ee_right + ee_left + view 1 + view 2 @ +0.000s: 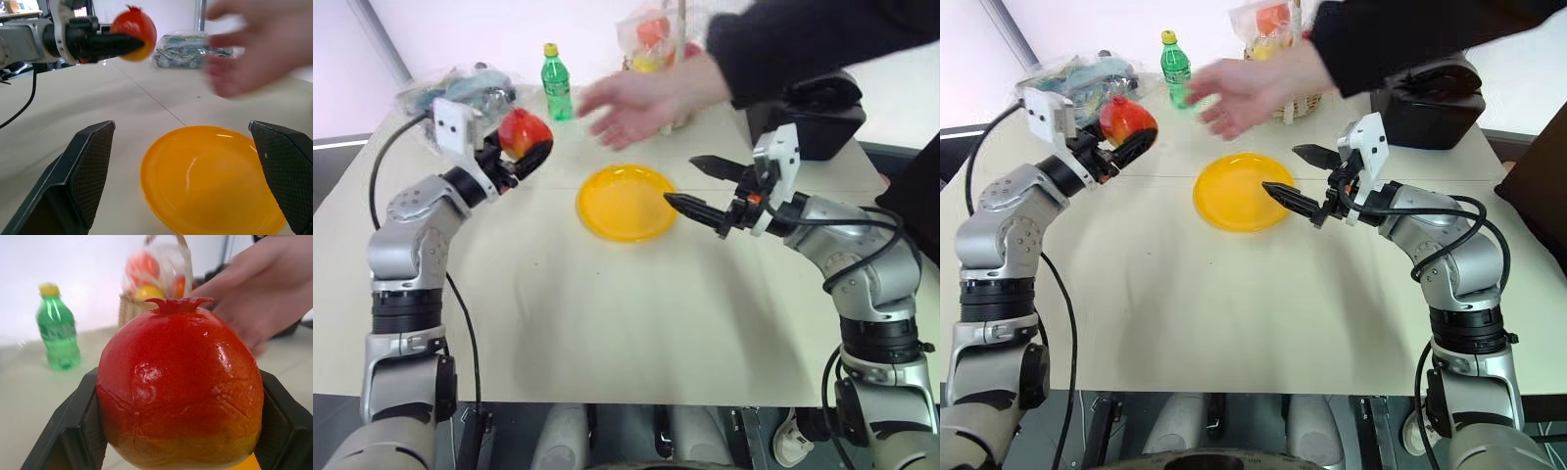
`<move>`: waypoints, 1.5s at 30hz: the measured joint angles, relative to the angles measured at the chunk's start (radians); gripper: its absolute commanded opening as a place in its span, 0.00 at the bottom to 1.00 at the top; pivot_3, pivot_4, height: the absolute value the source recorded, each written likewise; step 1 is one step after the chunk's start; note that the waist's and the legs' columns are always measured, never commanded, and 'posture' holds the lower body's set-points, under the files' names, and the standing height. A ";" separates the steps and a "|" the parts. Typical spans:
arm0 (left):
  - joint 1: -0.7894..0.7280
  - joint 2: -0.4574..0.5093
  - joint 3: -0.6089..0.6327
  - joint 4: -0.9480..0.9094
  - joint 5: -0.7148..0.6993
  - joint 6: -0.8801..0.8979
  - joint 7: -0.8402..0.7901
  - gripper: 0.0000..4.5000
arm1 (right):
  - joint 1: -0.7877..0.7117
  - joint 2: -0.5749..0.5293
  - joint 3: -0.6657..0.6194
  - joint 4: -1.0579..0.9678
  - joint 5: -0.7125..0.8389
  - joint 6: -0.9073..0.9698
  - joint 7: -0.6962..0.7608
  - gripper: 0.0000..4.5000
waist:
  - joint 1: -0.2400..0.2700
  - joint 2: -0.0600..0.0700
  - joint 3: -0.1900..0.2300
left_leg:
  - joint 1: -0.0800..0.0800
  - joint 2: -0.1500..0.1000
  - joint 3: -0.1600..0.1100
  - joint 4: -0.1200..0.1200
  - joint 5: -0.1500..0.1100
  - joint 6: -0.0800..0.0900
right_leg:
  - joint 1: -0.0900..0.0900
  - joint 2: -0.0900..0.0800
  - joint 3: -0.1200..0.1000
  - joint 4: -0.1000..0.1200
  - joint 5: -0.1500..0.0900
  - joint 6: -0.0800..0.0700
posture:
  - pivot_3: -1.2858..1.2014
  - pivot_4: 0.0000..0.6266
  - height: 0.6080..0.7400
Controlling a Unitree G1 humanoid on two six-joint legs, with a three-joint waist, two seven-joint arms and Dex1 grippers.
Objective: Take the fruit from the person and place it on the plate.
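fruit (522,130) clamped in left gripper (530,157), plate (626,203) at four o'clock; glossy skin may slip; right gripper (700,185) agape.

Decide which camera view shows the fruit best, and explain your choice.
The left wrist view: the fruit looms close, showing its glossy red skin, yellow underside and crown, clamped in the left pincer. The two eye views show it small, at the table's far left. The right wrist view shows it distant, beyond the plate.
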 measured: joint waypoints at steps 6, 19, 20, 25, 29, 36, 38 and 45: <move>-0.103 -0.088 -0.140 0.238 0.130 -0.070 -0.022 0.68 | 0.027 0.000 0.000 -0.002 -0.013 -0.014 -0.008 1.00 | 0.012 0.000 0.000 | -0.001 0.000 0.000 0.001 0.000 0.000 | -0.001 0.000 -0.001 0.000 0.000 0.000 | 0.52 0.24 1.00; -0.345 -0.191 -0.218 0.700 0.295 -0.297 -0.154 1.00 | 0.107 0.025 0.011 -0.038 -0.053 -0.045 -0.082 1.00 | 0.016 0.000 0.000 | -0.002 0.000 0.000 0.001 0.000 0.000 | -0.001 0.001 -0.001 0.000 0.000 0.000 | 0.52 0.24 1.00; -0.349 -0.193 -0.217 0.713 0.298 -0.306 -0.163 1.00 | 0.112 0.027 0.011 -0.038 -0.053 -0.045 -0.086 1.00 | 0.017 0.000 0.000 | -0.002 0.000 0.000 0.001 0.000 0.000 | -0.001 0.001 -0.001 0.000 0.000 0.000 | 0.52 0.24 1.00; -0.374 -0.202 -0.206 0.743 0.299 -0.331 -0.175 1.00 | 0.117 0.028 0.011 -0.039 -0.053 -0.047 -0.099 1.00 | 0.017 0.000 0.000 | -0.003 0.000 0.000 0.001 0.000 0.000 | -0.002 0.001 -0.001 0.000 0.000 0.000 | 0.52 0.24 1.00; -0.388 -0.197 -0.159 0.730 0.282 -0.342 -0.171 1.00 | 0.116 0.032 0.012 -0.039 -0.054 -0.056 -0.101 1.00 | 0.015 0.000 0.000 | -0.003 0.000 0.000 0.001 0.000 0.000 | -0.002 0.001 -0.001 0.000 0.000 0.000 | 0.52 0.24 1.00; -0.321 -0.075 -0.013 0.410 0.186 -0.221 -0.114 1.00 | 0.100 0.044 0.019 0.009 -0.090 -0.100 -0.099 1.00 | -0.002 0.000 0.000 | -0.002 0.000 -0.001 0.001 0.000 0.000 | -0.002 0.001 -0.001 0.001 0.000 0.000 | 0.52 0.24 1.00; -0.245 -0.027 0.008 0.302 0.174 -0.169 -0.099 1.00 | 0.094 0.047 0.019 0.043 -0.109 -0.118 -0.098 1.00 | -0.008 0.000 0.000 | -0.001 0.000 -0.001 0.000 0.000 0.000 | -0.002 0.000 0.000 0.001 0.000 0.000 | 0.52 0.24 1.00; 0.015 0.048 0.102 -0.010 0.115 0.016 -0.013 1.00 | 0.045 0.084 0.033 0.182 -0.166 -0.197 -0.084 1.00 | 0.002 -0.001 0.000 | -0.003 0.000 -0.002 0.002 0.000 0.000 | -0.001 -0.001 -0.002 0.001 0.000 0.000 | 0.52 0.24 1.00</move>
